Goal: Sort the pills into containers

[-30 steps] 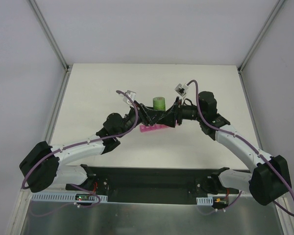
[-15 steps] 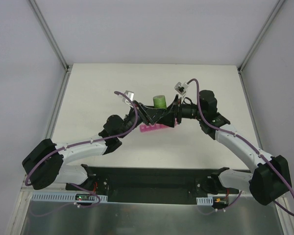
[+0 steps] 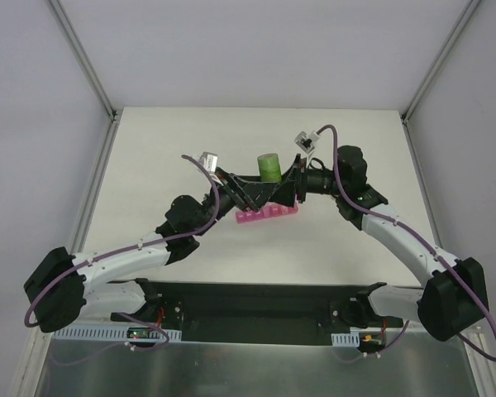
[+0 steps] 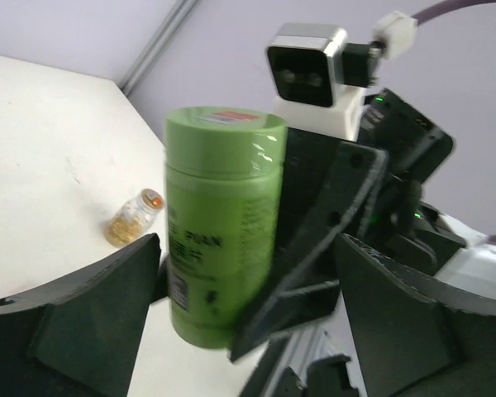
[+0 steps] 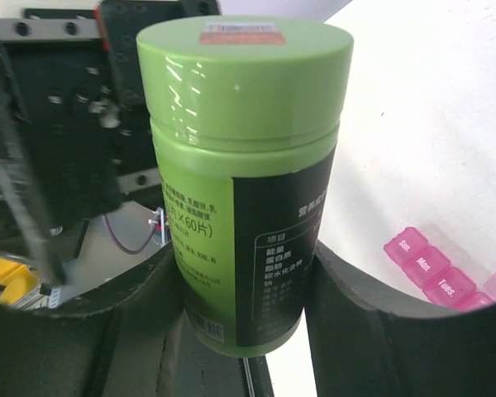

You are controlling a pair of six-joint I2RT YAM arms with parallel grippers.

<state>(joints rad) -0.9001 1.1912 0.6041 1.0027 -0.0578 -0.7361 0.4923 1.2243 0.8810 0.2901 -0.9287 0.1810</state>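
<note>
A green pill bottle (image 3: 268, 168) with its green lid on is held upright above the table. My right gripper (image 5: 244, 331) is shut on its lower body, one finger on each side. My left gripper (image 4: 248, 273) is open, with its jaws spread wide around the bottle (image 4: 223, 223) and the right gripper's finger, and I see no grip. The pink containers strip (image 3: 267, 215) lies on the table below both grippers. Its labelled lids show at the lower right of the right wrist view (image 5: 434, 269). No loose pills are in view.
A small glass vial (image 4: 134, 217) of yellow pills stands on the white table (image 3: 165, 157) beyond the bottle. Grey walls and metal frame posts (image 3: 91, 74) enclose the table on three sides.
The left wrist has swung a little left and up beside the bottle. The right gripper has raised the green bottle slightly. The pink strip has not moved.
</note>
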